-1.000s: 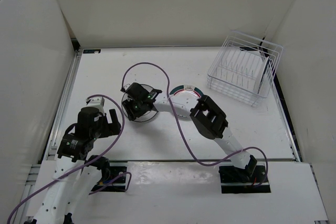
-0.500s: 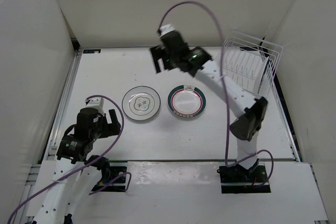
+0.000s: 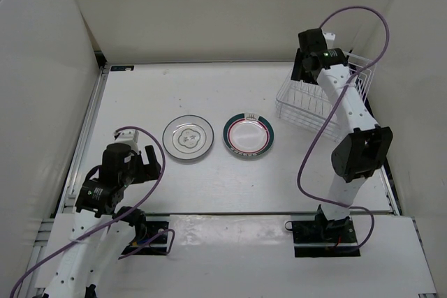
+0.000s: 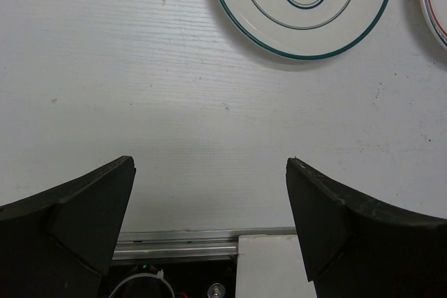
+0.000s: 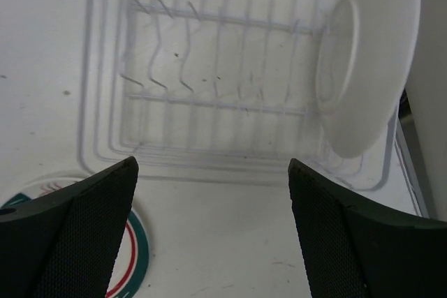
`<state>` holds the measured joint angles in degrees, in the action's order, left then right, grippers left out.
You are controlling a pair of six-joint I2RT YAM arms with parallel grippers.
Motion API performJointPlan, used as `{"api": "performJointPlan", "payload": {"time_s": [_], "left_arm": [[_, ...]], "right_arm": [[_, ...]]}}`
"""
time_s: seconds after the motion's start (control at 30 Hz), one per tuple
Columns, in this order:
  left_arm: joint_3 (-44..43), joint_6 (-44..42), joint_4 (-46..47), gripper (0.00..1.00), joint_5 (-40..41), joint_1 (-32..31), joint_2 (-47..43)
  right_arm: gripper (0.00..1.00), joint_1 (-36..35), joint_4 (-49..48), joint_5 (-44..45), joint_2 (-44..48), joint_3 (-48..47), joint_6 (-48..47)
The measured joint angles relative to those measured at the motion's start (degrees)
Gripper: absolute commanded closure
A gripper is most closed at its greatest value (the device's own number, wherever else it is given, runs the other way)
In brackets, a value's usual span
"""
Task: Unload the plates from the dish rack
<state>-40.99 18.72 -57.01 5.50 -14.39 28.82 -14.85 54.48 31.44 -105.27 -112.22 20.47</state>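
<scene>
Two plates lie flat on the table: one with a thin dark rim and a central drawing (image 3: 188, 137), and one with a dark green rim and red ring (image 3: 248, 133) to its right. The white wire dish rack (image 3: 307, 113) stands at the back right. My right gripper (image 3: 304, 68) is open and empty above the rack's left end. The right wrist view shows the rack's tines (image 5: 209, 102), a plain white plate (image 5: 367, 61) standing on edge at its right end, and the open right gripper (image 5: 213, 165). My left gripper (image 4: 209, 162) is open and empty, near the front edge, below the drawing plate (image 4: 300, 5).
White walls enclose the table on the left, back and right. The rack sits close to the right wall. A metal rail (image 4: 181, 246) runs along the table's front edge under my left gripper. The right arm's purple cable (image 3: 307, 151) loops above the table.
My right arm has left the drawing plate, swung across the back of the table and now hangs over the rack. That plate now lies bare. The left arm has not moved.
</scene>
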Motion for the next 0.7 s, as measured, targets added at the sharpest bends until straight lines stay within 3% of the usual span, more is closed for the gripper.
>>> {"api": "performJointPlan", "payload": {"time_s": [0.2,0.53,0.7], "left_arm": [[0.0,0.0,0.0,0.00,-0.2,-0.1,0.9],[0.0,0.0,0.0,0.00,-0.4,-0.1,3.0],[0.0,0.0,0.0,0.00,-0.4,-0.1,4.3]], "right_arm": [[0.11,6.2,-2.5,0.6,5.4,14.1,2.8],[0.14,14.1,-8.8,-0.5,10.0,23.6,4.6],[0.18,17.6,-11.0,-2.7,10.5,23.7,4.5]]}}
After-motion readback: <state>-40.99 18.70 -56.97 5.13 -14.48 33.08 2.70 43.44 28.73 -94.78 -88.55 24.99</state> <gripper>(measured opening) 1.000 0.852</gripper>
